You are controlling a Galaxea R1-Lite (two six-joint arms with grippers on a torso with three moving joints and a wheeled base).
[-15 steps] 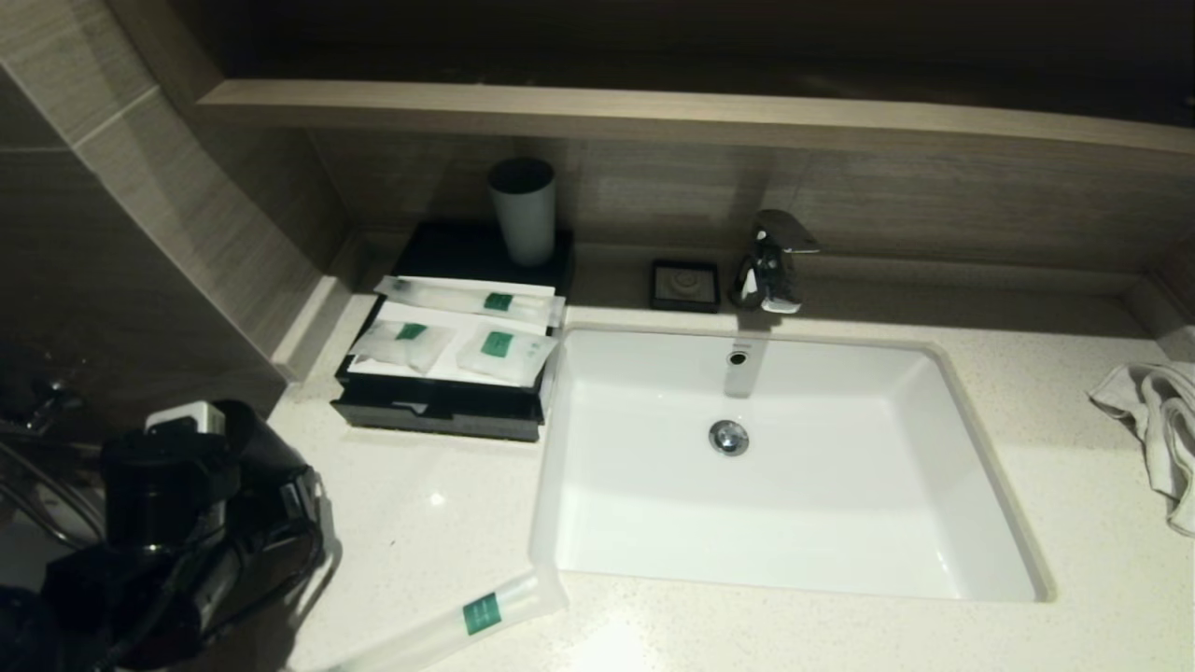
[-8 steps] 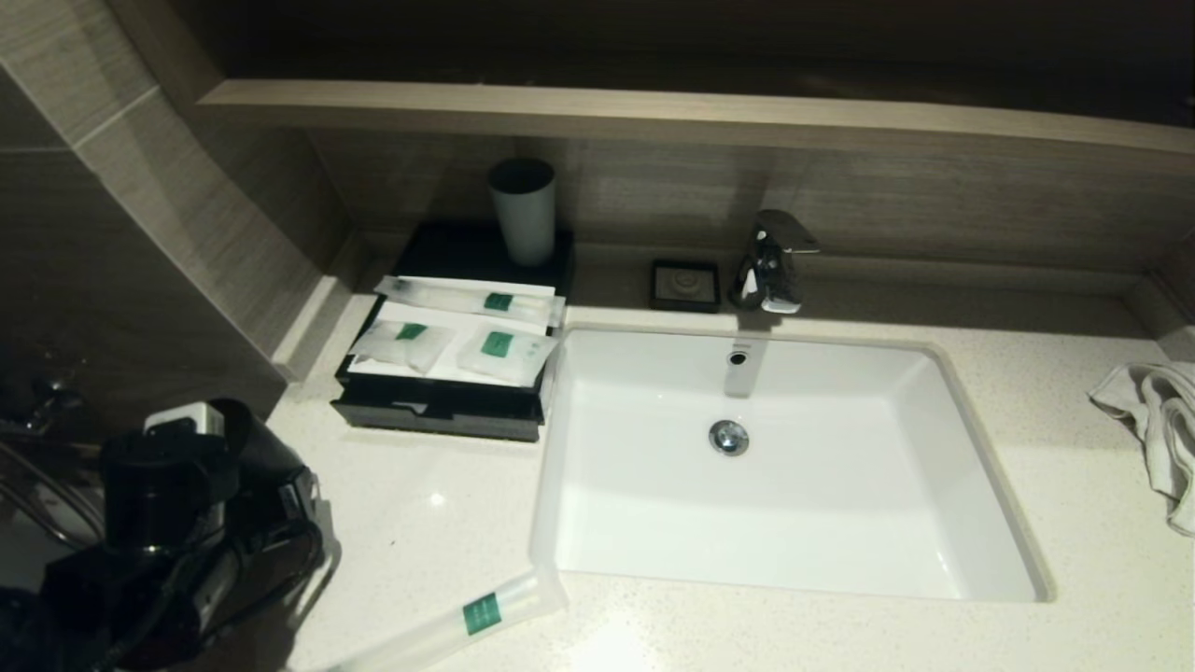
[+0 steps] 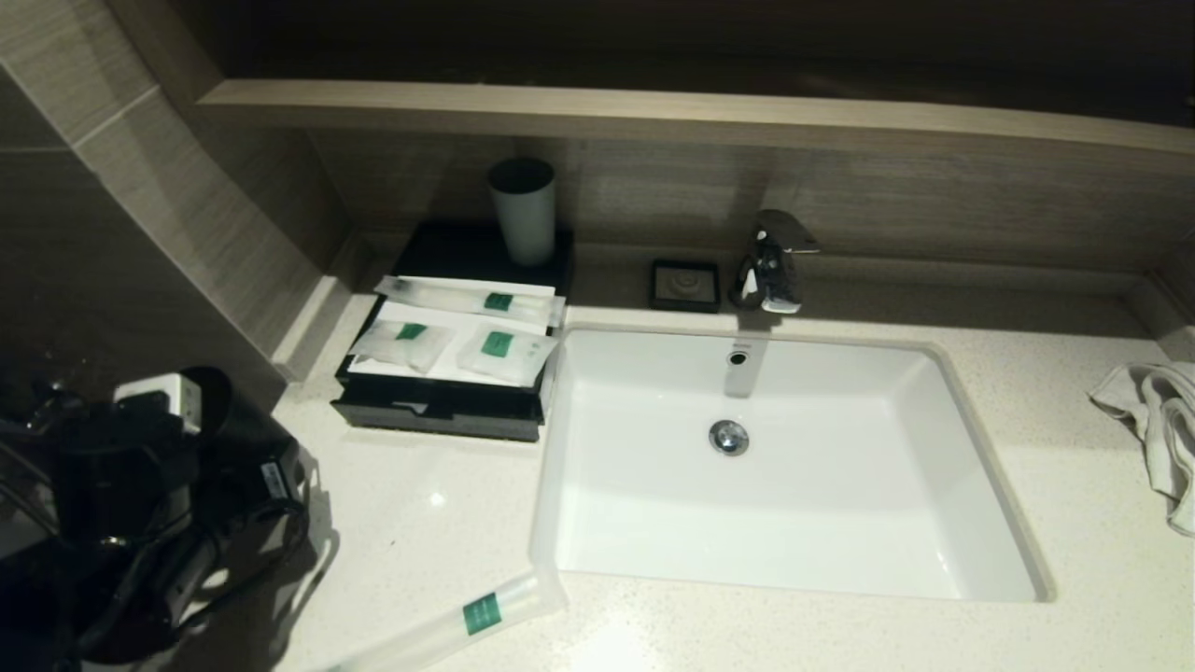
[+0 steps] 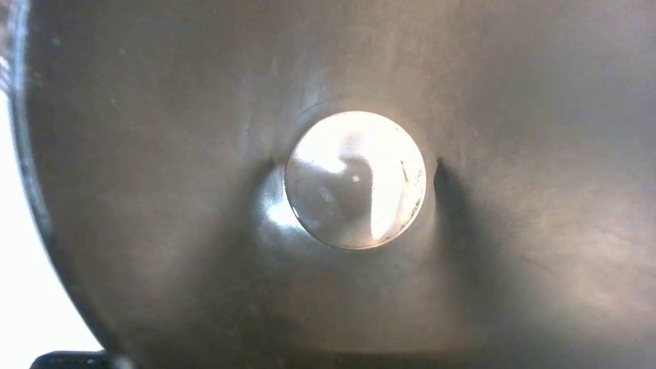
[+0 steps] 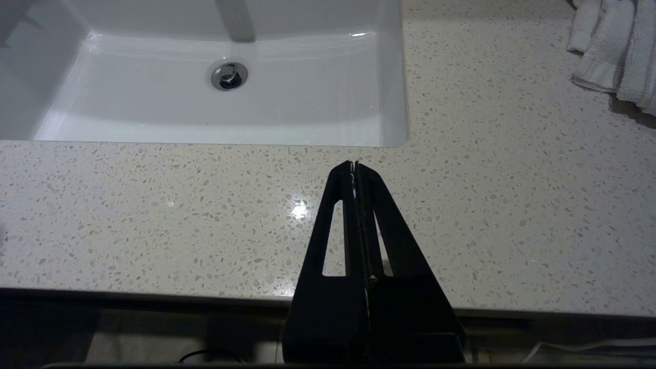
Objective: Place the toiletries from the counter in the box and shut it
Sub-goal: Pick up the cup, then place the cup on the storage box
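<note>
One long frosted packet (image 3: 467, 299) and two small pouches (image 3: 401, 343) (image 3: 504, 353) lie on the white top panel of the black box (image 3: 439, 420) at the back left. Its front drawer stands slightly out. A second long packet (image 3: 457, 623) lies on the speckled counter (image 3: 420, 523) at the front edge, left of the sink. My left arm (image 3: 140, 504) is a dark mass at the lower left, beside the wall and apart from the packets. My right gripper (image 5: 354, 165) is shut and empty over the counter's front edge, near the sink's right corner.
The white sink basin (image 3: 971, 485) fills the middle, with a chrome tap (image 3: 770, 261) behind it. A grey tumbler (image 3: 524, 213) stands on the back of the box and a small black dish (image 3: 686, 285) beside the tap. A white towel (image 3: 1158, 429) lies at the right. The left wrist view shows only a brown surface with a shiny round disc (image 4: 355, 179).
My left arm has shifted to the left and a little back in the head view. The packets, the box and the right gripper have not moved.
</note>
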